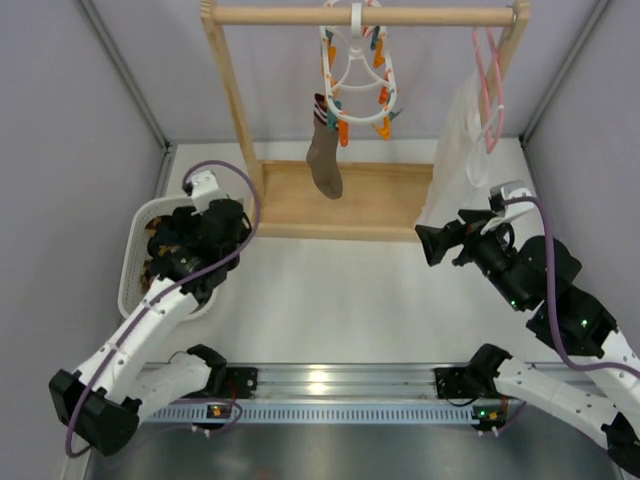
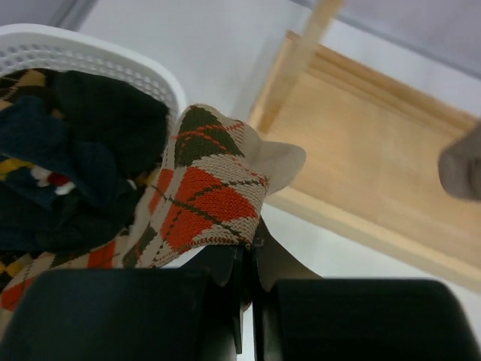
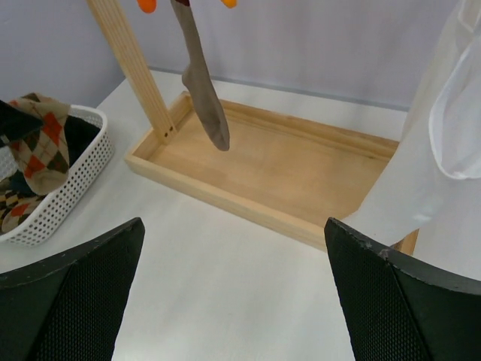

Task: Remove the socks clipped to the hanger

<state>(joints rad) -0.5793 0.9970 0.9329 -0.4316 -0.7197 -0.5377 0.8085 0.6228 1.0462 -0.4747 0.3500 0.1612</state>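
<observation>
**A:** Where do the socks stand?

**B:** One brown sock (image 1: 324, 160) hangs from an orange pin on the white hanger (image 1: 358, 70), which hooks over the rail of the wooden rack (image 1: 238, 120). Its toe dangles above the rack's base tray (image 1: 385, 195) without touching it. The others lie heaped in the white basket (image 1: 131, 255) at the left of the table (image 1: 330, 300), dark navy socks (image 2: 83, 143) mixed with argyle ones.

**A:** And the left fingers (image 2: 239, 286)?

**B:** Clenched together on an edge of an argyle sock (image 2: 210, 195). They hold it just beside the basket's rim, and the rest of it trails down onto the heap.

**A:** The right fingers (image 1: 430, 245)?

**B:** Spread wide with nothing between them. They hover over the table near the tray's right front corner, pointing towards the rack. They are close beside the white translucent garment (image 1: 455, 150) that hangs from a pink hanger (image 1: 490, 80) at the rail's right end.
</observation>
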